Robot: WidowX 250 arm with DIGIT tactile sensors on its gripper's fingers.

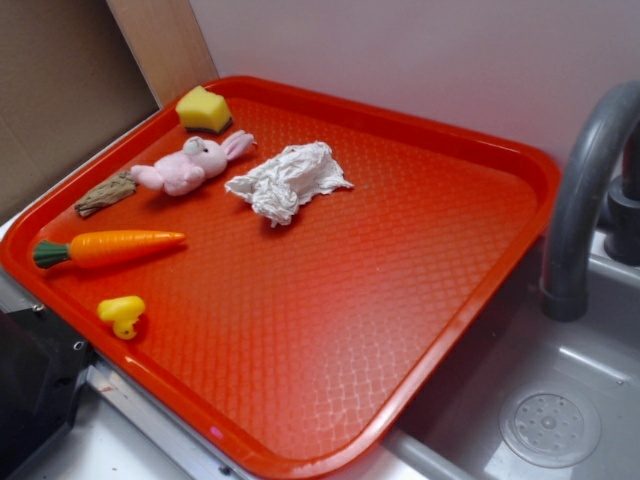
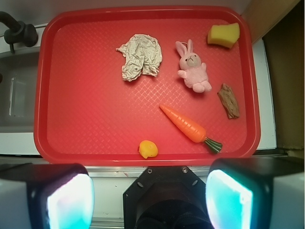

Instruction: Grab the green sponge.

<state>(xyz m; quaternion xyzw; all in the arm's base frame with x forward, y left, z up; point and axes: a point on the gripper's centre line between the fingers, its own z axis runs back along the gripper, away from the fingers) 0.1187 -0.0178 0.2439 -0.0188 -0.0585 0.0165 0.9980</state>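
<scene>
The gripper (image 2: pixel 150 198) hangs above the near rim of the red plastic tray (image 2: pixel 95 138), its 2 fingers (image 2: pixel 69 198) spread wide, holding nothing. The yellow foam sponge with its dark green layer (image 2: pixel 224 34) lies in the tray's far right corner, beyond the pink plush bunny (image 2: pixel 193 69). Only the exterior view shows the sponge's green layer (image 1: pixel 204 110); the arm is absent there.

We see the tool (image 2: pixel 150 195) from the wrist view: two black fingers (image 2: pixel 45 195) with glossy cyan-white pads, and between them a black mount with two small screws.
</scene>
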